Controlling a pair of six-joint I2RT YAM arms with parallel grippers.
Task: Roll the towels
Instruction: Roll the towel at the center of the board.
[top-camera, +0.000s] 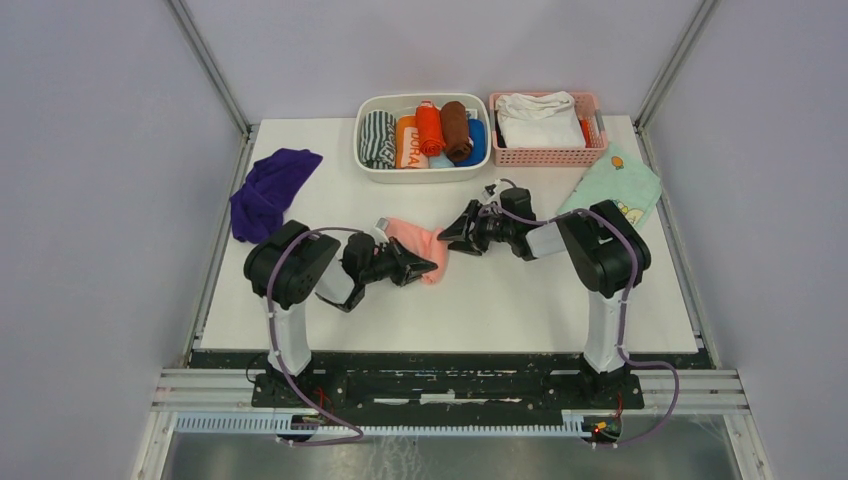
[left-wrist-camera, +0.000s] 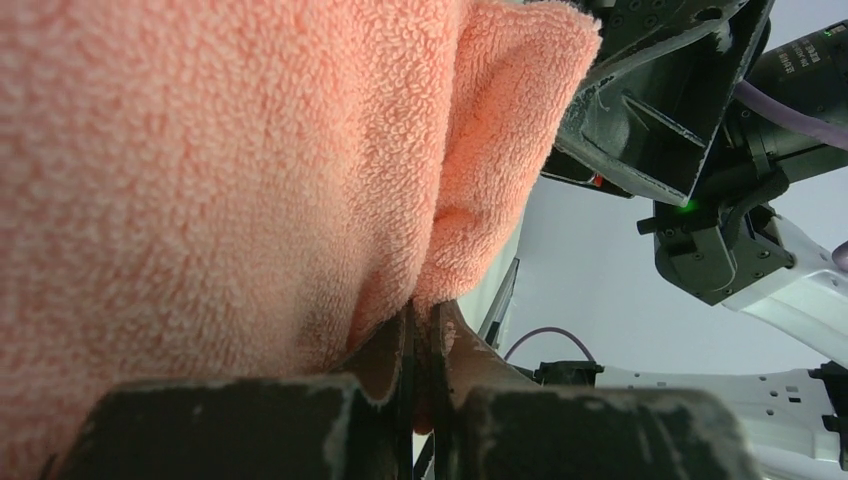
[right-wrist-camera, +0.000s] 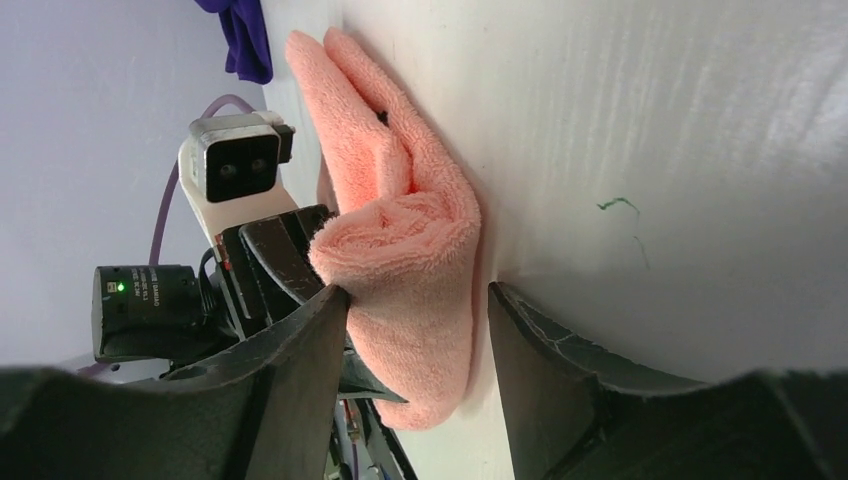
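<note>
The salmon-pink towel (top-camera: 415, 243) lies bunched and partly folded on the white table between the two grippers. My left gripper (top-camera: 430, 267) is shut on a pinch of its edge; in the left wrist view the pink towel (left-wrist-camera: 250, 170) fills the frame above the closed left gripper (left-wrist-camera: 425, 320). My right gripper (top-camera: 447, 236) is open, and in its wrist view the right gripper (right-wrist-camera: 418, 300) has its fingers either side of the pink towel's (right-wrist-camera: 400, 230) folded end. The purple towel (top-camera: 268, 190) lies crumpled at the far left, also showing in the right wrist view (right-wrist-camera: 240, 35).
A white bin (top-camera: 420, 176) of several rolled towels stands at the back centre. A pink basket (top-camera: 545, 156) beside it holds a white folded cloth (top-camera: 540, 120). A mint-green printed cloth (top-camera: 615, 190) lies at the back right.
</note>
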